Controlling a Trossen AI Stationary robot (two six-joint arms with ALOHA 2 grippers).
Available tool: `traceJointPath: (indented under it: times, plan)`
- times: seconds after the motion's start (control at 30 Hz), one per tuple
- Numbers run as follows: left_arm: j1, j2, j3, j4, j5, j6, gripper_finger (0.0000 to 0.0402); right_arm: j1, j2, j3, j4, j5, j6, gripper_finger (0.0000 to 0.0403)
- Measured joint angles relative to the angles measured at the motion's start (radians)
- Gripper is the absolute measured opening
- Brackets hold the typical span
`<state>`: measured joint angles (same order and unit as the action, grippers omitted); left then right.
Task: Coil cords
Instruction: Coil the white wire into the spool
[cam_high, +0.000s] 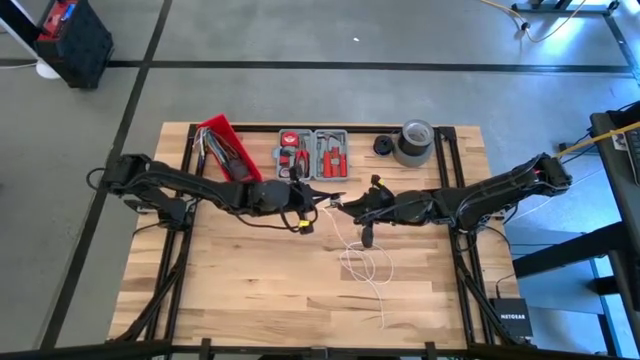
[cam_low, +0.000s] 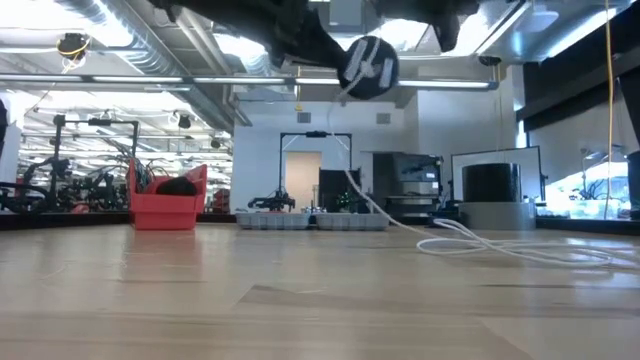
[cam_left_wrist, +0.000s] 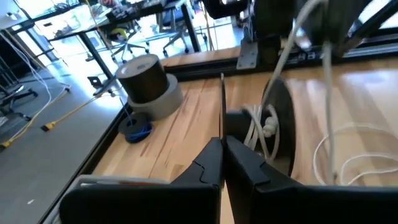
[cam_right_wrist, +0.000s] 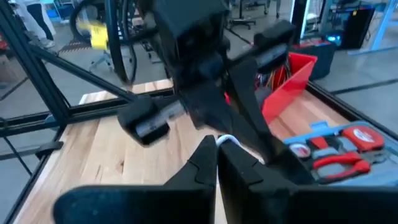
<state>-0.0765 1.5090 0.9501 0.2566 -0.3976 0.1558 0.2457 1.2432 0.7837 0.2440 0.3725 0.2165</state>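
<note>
**The right tool pinches the white cord above mid-bench**

The left tool (cam_high: 322, 203) and the right tool (cam_high: 342, 203) meet nose to nose above the middle of the bench (cam_high: 230, 290), held clear of the wood. Each has its fingers pressed together. In the right wrist view a loop of the white cord (cam_right_wrist: 225, 140) shows right at the tip of the closed right fingers, so that tool looks clamped on it. The left fingers are shut on something thin and dark that runs straight out from their tips in the left wrist view; what it is I cannot tell.

From the tools the white cord (cam_high: 365, 262) drops to the bench and lies in loose loops on the near side, its free end trailing toward the front edge. The low view shows it hanging down in a slack curve from the arms overhead.

My judgement: the step in hand is gathering a turn of cord between the two tools. To do it well, keep one tool clamped as the anchor, let the other release and re-grip further down the slack, and make each loop the same size. Move slowly so the thin cord does not slip out, and keep the loops clear of the tool tray (cam_high: 312, 153) and the grey tape roll (cam_high: 414, 142) behind.
</note>
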Motion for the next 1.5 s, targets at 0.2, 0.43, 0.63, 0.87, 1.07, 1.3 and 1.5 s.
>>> traceJointPath:
  times: [0.2, 0.43, 0.63, 0.87, 1.07, 1.3, 1.5]
  plan:
    - [0.0, 0.022, -0.001, 0.06, -0.001, 0.008, 0.0, 0.001, 0.097, 0.001, 0.123, -0.01, -0.023, 0.0009]
    - [0.0, 0.021, -0.001, 0.107, -0.001, -0.049, 0.0, 0.0, 0.202, 0.001, 0.185, 0.012, -0.04, 0.0009]
    - [-0.003, 0.021, -0.002, 0.124, -0.004, -0.096, 0.0, 0.0, 0.245, 0.002, 0.169, 0.084, -0.064, 0.001]
    - [-0.016, 0.022, -0.002, 0.138, -0.007, -0.102, 0.0, 0.003, 0.246, 0.003, 0.053, 0.133, -0.068, 0.001]
    - [-0.016, 0.011, 0.0, 0.163, -0.001, -0.106, 0.0, 0.003, 0.244, -0.001, -0.01, 0.151, -0.068, 0.0048]
    - [-0.021, 0.004, 0.001, 0.145, -0.001, -0.105, 0.0, 0.004, 0.148, 0.128, -0.451, 0.025, -0.042, 0.0145]
    - [-0.031, -0.015, 0.0, 0.131, 0.002, -0.095, 0.0, 0.056, 0.07, 0.141, -0.704, 0.01, 0.039, 0.0173]
